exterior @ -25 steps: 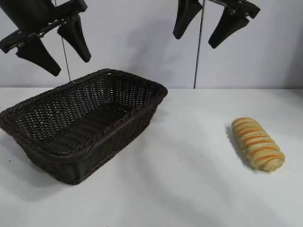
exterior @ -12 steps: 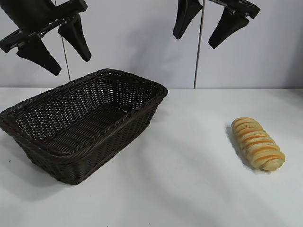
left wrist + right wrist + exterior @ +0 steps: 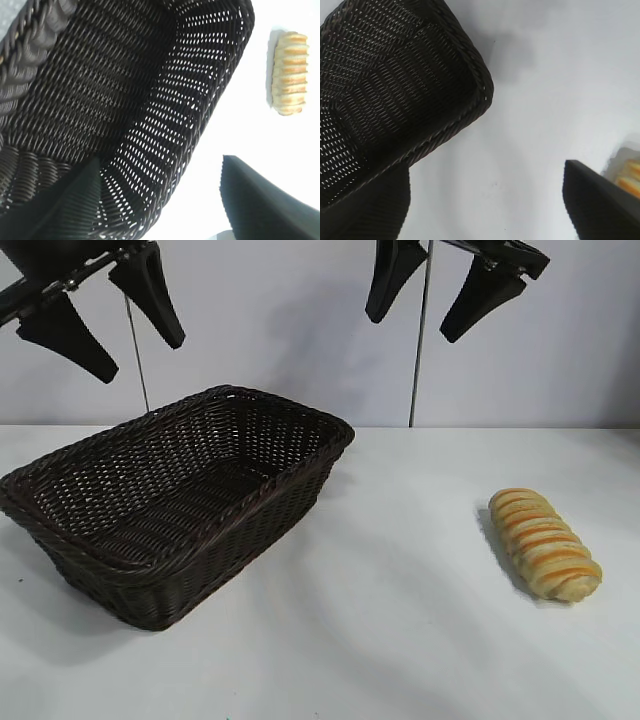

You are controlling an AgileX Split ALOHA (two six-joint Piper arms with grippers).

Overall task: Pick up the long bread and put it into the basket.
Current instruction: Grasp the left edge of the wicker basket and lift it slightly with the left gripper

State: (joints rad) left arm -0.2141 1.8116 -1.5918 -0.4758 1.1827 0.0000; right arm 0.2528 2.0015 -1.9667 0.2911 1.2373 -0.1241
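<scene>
Both end effectors, left (image 3: pixel 103 312) and right (image 3: pixel 430 295), hang spread and empty, their arms cropped above.

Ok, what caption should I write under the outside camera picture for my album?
Two open grippers hang above an empty basket, long bread lying on the table.
</scene>
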